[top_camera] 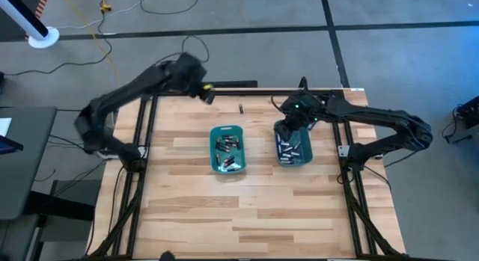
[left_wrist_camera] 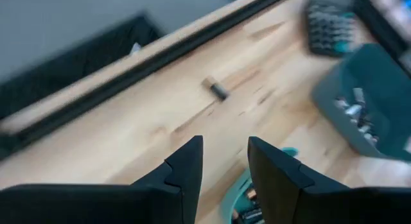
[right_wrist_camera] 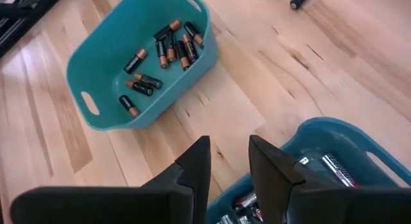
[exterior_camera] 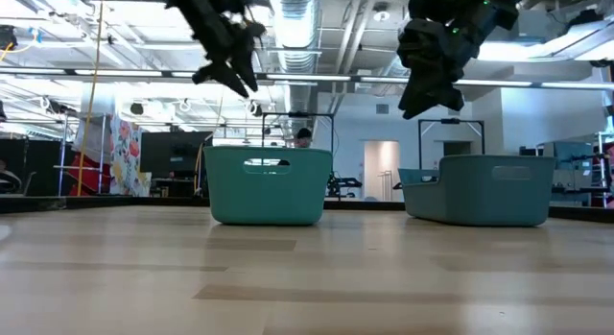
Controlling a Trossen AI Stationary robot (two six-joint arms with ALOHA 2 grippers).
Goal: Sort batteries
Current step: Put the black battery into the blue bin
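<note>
Two teal trays stand on the wooden table. The middle tray (top_camera: 227, 149) (right_wrist_camera: 144, 63) holds several dark batteries with coppery ends (right_wrist_camera: 168, 47). The right tray (top_camera: 293, 146) (right_wrist_camera: 327, 163) holds silvery batteries (right_wrist_camera: 337, 169). One loose battery (top_camera: 242, 108) (left_wrist_camera: 216, 88) lies on its side on the boards near the far edge. My left gripper (top_camera: 203, 91) (left_wrist_camera: 225, 169) hangs open over the far edge, left of that battery, with nothing between its fingers. My right gripper (top_camera: 297, 115) (right_wrist_camera: 229, 166) hovers open above the right tray's far rim, also bare.
My black right arm hangs beyond the right tray near the far edge. A black frame rail (top_camera: 232, 85) runs along the table's far edge. The near half of the table (top_camera: 247, 216) is bare boards.
</note>
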